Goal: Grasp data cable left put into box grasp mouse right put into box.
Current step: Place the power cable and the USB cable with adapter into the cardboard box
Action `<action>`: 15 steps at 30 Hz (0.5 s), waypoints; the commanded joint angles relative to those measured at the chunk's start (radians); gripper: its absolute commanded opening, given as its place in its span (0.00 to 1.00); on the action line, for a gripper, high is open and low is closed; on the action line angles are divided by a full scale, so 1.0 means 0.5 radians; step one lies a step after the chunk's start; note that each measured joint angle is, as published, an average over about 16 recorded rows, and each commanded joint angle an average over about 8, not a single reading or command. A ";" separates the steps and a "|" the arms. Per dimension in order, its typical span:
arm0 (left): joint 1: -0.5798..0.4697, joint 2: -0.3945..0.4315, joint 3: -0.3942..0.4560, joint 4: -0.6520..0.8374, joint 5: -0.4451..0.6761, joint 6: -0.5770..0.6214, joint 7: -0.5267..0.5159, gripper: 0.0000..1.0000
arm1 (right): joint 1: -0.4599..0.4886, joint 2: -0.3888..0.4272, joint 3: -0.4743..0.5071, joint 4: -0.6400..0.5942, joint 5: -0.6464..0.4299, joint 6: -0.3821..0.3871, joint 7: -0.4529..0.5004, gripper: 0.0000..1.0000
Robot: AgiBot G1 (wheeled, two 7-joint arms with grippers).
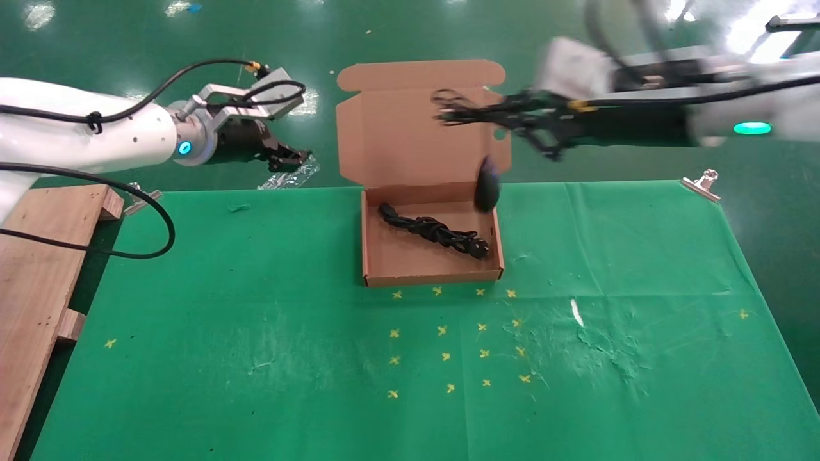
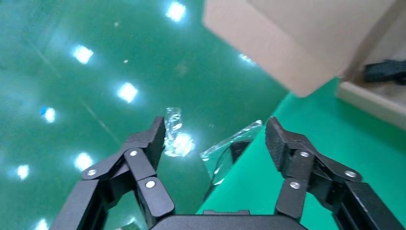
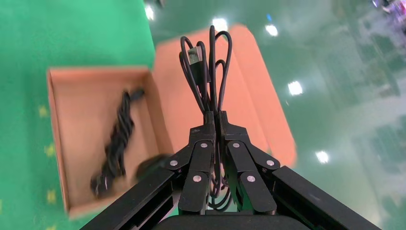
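The brown box [image 1: 432, 278] stands open at the table's far middle, lid up. The thick black data cable [image 1: 435, 230] lies coiled inside it, and shows in the right wrist view [image 3: 117, 143]. My right gripper [image 1: 448, 114] is shut on the mouse's thin wire [image 3: 206, 62], whose loops stick out past the fingertips [image 3: 215, 117]. The black mouse [image 1: 487, 184] hangs by the wire over the box's far right corner, and shows blurred in the right wrist view [image 3: 151, 167]. My left gripper [image 1: 291, 157] is open and empty, left of the box beyond the table's far edge [image 2: 215, 136].
A clear plastic bag [image 1: 291, 176] lies beyond the table's far edge under the left gripper. A wooden pallet [image 1: 38, 275] stands at the left. A metal clip [image 1: 701, 182] holds the green cloth at the far right corner. A white scrap [image 1: 576, 312] lies right of centre.
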 commanded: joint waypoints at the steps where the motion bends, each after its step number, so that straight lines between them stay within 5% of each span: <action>1: -0.004 -0.016 -0.013 0.012 -0.029 0.007 0.042 1.00 | 0.021 -0.115 -0.014 -0.130 0.017 0.024 -0.110 0.00; 8: -0.011 0.003 -0.033 0.074 -0.075 0.012 0.122 1.00 | -0.052 -0.304 -0.070 -0.369 0.078 -0.082 -0.218 0.00; 12: -0.015 0.013 -0.043 0.104 -0.095 0.015 0.159 1.00 | -0.110 -0.334 -0.087 -0.465 0.040 0.001 -0.219 0.00; 13: -0.016 0.015 -0.045 0.111 -0.100 0.015 0.168 1.00 | -0.123 -0.336 -0.089 -0.487 0.024 0.038 -0.218 0.04; 15: -0.018 0.018 -0.048 0.123 -0.107 0.016 0.181 1.00 | -0.144 -0.342 -0.092 -0.524 -0.002 0.110 -0.220 0.29</action>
